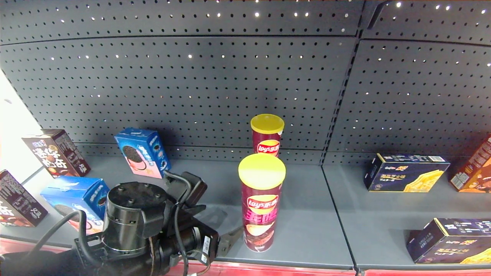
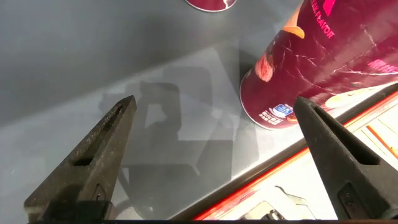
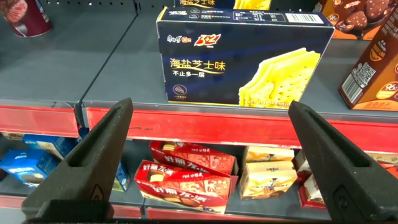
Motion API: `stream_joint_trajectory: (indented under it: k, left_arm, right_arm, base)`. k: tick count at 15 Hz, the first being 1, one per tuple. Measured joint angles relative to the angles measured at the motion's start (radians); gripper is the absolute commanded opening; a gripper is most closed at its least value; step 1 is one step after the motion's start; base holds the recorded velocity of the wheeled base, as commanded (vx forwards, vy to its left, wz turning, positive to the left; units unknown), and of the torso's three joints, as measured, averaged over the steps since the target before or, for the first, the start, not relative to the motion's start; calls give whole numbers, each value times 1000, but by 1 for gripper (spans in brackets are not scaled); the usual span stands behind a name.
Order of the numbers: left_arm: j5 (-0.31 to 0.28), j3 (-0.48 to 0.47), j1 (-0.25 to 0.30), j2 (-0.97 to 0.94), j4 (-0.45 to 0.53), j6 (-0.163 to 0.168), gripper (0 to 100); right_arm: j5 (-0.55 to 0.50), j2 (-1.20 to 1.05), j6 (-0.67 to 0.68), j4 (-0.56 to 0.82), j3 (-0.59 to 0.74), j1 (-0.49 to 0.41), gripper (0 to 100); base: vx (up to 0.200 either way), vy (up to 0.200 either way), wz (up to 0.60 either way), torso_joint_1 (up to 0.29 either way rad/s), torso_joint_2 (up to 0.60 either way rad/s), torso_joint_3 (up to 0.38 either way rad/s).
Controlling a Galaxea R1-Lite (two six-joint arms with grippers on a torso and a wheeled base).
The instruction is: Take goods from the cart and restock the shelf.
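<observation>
Head view first: the tall maroon cardboard crisp tube (image 1: 262,203) with its yellow plastic lid stands upright near the front edge of the grey metal shelf (image 1: 307,230). A second matching tube (image 1: 267,135) stands behind it by the pegboard. The left claw (image 2: 214,102) is spread wide and empty, one finger just beside the front tube's base. Over on the right, the right claw (image 3: 211,107) gapes empty too, facing a dark blue cardboard cracker box (image 3: 242,56). Danger now: that front tube is tall and narrow, so a sideways brush from the left finger could tip it off the lip.
</observation>
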Motion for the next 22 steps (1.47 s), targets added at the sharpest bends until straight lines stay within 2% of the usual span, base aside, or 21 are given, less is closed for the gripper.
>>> stream_joint_trajectory:
  k: [6,11,16,22]
  left_arm:
    - [7,-3,-16,8,-11,0,100]
    - [85,9,-11,10,-11,-1,100]
    - [91,-8,7,22,-12,-3,100]
    - [91,-53,-5,63,-11,-1,100]
  right_arm:
    - [0,0,0,0,0,-1,100]
    - [0,0,0,0,0,0,100]
    - [0,0,0,0,0,-1,100]
    - [0,0,0,0,0,-1,100]
  base:
    - [0,0,0,0,0,0]
    - [0,0,0,0,0,0]
    - [0,0,0,0,0,0]
    - [0,0,0,0,0,0]
